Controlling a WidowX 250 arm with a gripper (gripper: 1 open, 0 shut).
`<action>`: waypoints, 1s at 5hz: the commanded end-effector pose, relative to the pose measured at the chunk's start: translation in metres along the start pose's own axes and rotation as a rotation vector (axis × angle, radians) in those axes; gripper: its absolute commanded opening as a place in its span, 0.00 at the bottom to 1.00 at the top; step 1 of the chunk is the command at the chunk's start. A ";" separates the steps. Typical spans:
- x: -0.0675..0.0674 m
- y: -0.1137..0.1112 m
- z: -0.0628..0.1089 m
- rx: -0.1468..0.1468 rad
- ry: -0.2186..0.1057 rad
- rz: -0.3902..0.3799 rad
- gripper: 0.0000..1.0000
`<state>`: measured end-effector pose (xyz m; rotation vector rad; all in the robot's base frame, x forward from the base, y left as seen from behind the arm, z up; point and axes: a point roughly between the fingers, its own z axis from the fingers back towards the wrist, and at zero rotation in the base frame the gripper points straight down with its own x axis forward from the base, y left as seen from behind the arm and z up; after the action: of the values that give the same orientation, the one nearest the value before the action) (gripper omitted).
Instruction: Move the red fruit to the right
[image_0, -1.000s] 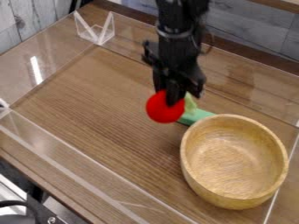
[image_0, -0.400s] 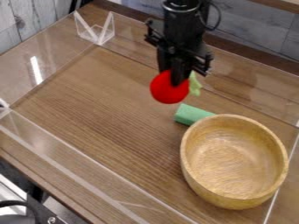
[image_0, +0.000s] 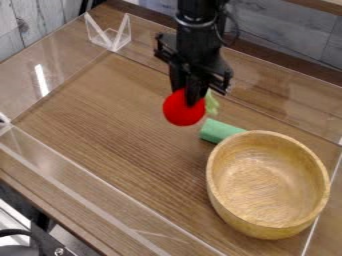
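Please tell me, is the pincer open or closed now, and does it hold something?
Pincer: closed, holding the red fruit.

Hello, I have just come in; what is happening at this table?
A robot arm has its tool shut on the red fruit, and it holds the fruit over the wooden table. The fruit is not yet put down. The pale green block lies close by, and the bowl stands beside the block.
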<state>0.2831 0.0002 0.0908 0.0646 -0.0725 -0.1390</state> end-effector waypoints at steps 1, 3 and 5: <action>0.008 0.002 0.001 0.019 -0.025 0.078 0.00; 0.027 -0.001 0.011 0.018 -0.037 0.027 0.00; 0.033 -0.008 0.016 0.027 -0.032 0.055 0.00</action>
<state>0.3032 -0.0134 0.0904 0.0838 -0.0439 -0.0891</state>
